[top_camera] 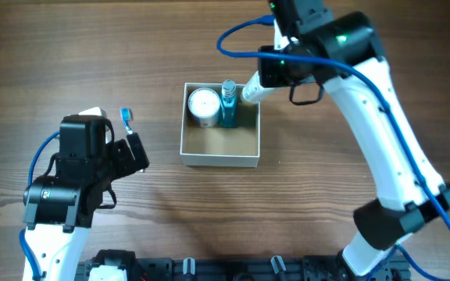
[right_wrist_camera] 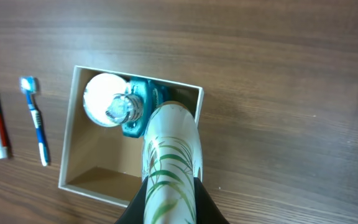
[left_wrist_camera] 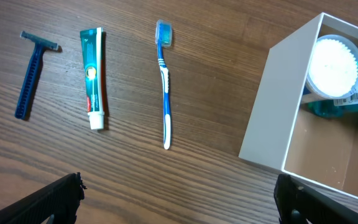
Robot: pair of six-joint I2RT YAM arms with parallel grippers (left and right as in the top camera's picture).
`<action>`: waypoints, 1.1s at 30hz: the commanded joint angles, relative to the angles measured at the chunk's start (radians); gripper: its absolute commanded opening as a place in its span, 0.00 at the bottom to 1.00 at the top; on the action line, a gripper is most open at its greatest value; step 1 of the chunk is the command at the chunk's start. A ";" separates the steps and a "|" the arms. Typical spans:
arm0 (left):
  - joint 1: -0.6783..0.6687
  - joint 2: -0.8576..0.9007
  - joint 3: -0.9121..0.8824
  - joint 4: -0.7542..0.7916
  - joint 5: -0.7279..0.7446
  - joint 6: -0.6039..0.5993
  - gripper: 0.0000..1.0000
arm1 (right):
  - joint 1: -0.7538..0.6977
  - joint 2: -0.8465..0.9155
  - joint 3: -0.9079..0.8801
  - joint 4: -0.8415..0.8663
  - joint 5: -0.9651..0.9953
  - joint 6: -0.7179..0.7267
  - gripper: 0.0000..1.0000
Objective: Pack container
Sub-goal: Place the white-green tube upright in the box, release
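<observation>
I'd call this roughly halfway. The box [top_camera: 219, 161] sits mid-counter [top_camera: 311, 218] with a white jar [top_camera: 204, 104] and a teal bottle [top_camera: 229, 105] inside, against the far wall. The right claw [right_wrist_camera: 168, 208] is pinching a leaf-print tube [right_wrist_camera: 169, 155], tilted with its tip over the box's far right corner. I can't tell if it's touching down, so I'd say it's going in but not let go of yet. Out on the counter left of the box are a toothbrush [left_wrist_camera: 165, 87], toothpaste [left_wrist_camera: 93, 81] and a razor [left_wrist_camera: 30, 81], side by side. The left claw [left_wrist_camera: 178, 186] is spread wide and empty, hovering near them. So two in, one in hand, three to go.
</observation>
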 commanded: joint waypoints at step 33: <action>-0.004 0.003 0.018 -0.002 -0.016 -0.016 1.00 | 0.039 0.297 0.019 0.115 0.015 0.019 0.47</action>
